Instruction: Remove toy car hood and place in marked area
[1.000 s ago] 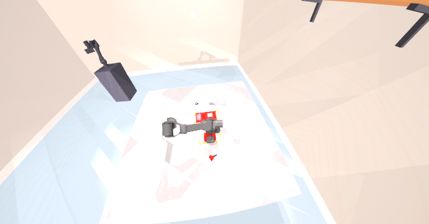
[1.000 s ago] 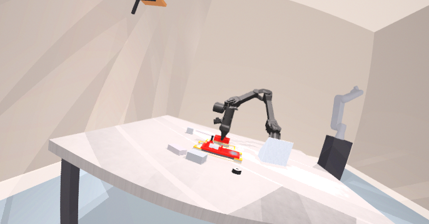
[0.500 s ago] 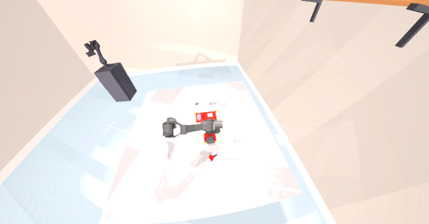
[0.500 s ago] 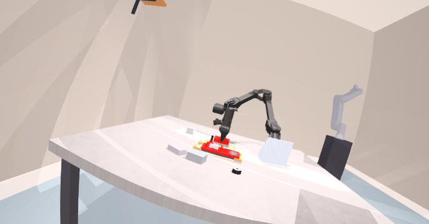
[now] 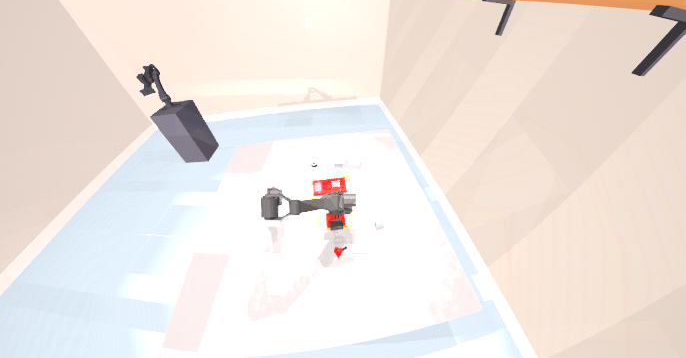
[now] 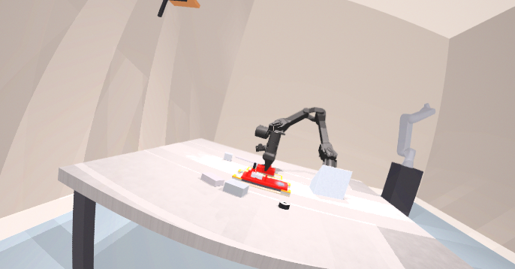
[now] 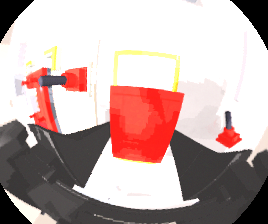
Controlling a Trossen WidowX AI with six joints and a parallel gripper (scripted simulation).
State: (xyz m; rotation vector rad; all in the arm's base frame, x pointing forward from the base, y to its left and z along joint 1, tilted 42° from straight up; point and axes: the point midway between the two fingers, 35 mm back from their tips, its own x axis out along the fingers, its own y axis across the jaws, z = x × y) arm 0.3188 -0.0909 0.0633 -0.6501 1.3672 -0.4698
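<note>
Gripper (image 6: pixel 268 167): pointing down beside the car, fingers standing fairly wide and clamped on the hood.
Hood (image 7: pixel 145 123): red panel, held between the fingers; its far edge meets a yellow outline (image 7: pixel 146 70) on the table.
Car (image 6: pixel 265 180): red, mid-table (image 6: pixel 158 189), lying lengthwise.
Arm (image 6: pixel 300 118): arched from its base near the far edge.
Blocks (image 6: pixel 236 187): pale, just beside the car, toward the near-left corner.

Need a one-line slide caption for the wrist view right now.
Wrist view: end effector shut on the red hood, the yellow-outlined marked area just beyond it.
</note>
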